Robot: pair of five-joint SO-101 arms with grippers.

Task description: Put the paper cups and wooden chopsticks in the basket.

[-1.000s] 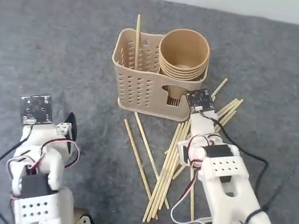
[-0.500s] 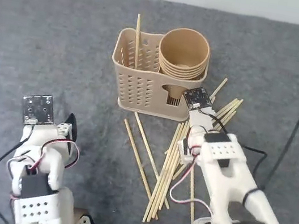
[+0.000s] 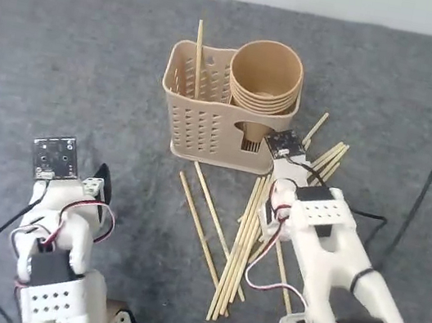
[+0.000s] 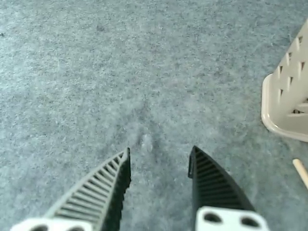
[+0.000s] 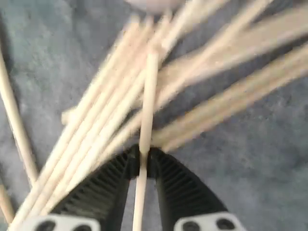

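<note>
A beige perforated basket (image 3: 218, 125) stands at the back middle of the grey carpet. A stack of paper cups (image 3: 266, 77) sits in its right half and one wooden chopstick (image 3: 198, 59) stands upright in its left half. Several loose chopsticks (image 3: 244, 228) lie fanned on the carpet in front of the basket. My right arm (image 3: 317, 224) hangs over this pile. My right gripper (image 5: 142, 156) is shut on a single chopstick (image 5: 147, 96) lying on top of the pile. My left gripper (image 4: 159, 154) is open over bare carpet, with the basket's corner (image 4: 288, 96) off to one side.
Two chopsticks (image 3: 207, 214) lie apart, left of the main bundle. A black cable (image 3: 411, 211) trails at the right of the right arm. Grey carpet (image 3: 67, 62) stretches free to the left of the basket and behind it.
My right arm has shifted slightly left and down over the chopstick pile, and its cable swung with it. The left arm has not moved.
</note>
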